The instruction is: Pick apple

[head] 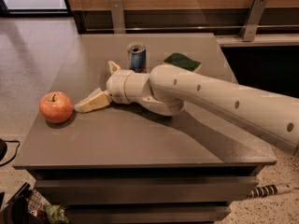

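Observation:
The apple (56,107), red-orange with a short dark stem, sits on the grey table (140,139) near its left edge. My gripper (102,85) is low over the table just right of the apple, pointing left at it. Its fingers are spread open and hold nothing. The lower finger (92,102) lies close to the tabletop, a short gap from the apple. The upper finger (113,67) points toward the back. The white arm reaches in from the right across the table.
A blue drink can (136,57) stands upright behind the gripper's wrist. A green sponge (183,62) lies at the back right. A wooden wall with metal brackets runs behind the table. A cable and clutter lie on the floor at the lower left.

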Available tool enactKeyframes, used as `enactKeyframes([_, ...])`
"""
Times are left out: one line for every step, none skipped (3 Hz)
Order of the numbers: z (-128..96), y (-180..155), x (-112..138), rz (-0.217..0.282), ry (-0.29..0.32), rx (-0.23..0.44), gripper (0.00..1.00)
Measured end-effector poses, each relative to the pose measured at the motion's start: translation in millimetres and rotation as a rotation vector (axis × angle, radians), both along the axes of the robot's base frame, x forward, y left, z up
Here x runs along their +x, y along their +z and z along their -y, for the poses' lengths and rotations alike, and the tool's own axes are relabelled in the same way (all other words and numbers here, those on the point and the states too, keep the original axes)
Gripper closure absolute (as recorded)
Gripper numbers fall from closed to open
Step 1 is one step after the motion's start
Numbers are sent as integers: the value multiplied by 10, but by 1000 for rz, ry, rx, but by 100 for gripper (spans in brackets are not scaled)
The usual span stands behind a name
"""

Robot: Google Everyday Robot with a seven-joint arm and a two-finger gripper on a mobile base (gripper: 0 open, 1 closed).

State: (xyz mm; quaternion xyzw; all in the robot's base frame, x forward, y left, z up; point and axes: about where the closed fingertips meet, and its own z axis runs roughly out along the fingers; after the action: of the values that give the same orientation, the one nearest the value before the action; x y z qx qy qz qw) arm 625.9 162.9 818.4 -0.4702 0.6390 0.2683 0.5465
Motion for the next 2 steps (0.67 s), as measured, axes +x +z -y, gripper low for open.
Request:
enactKeyframes([0,0,1,0,0,0,0])
enactKeyframes([0,0,1,0,0,0,0])
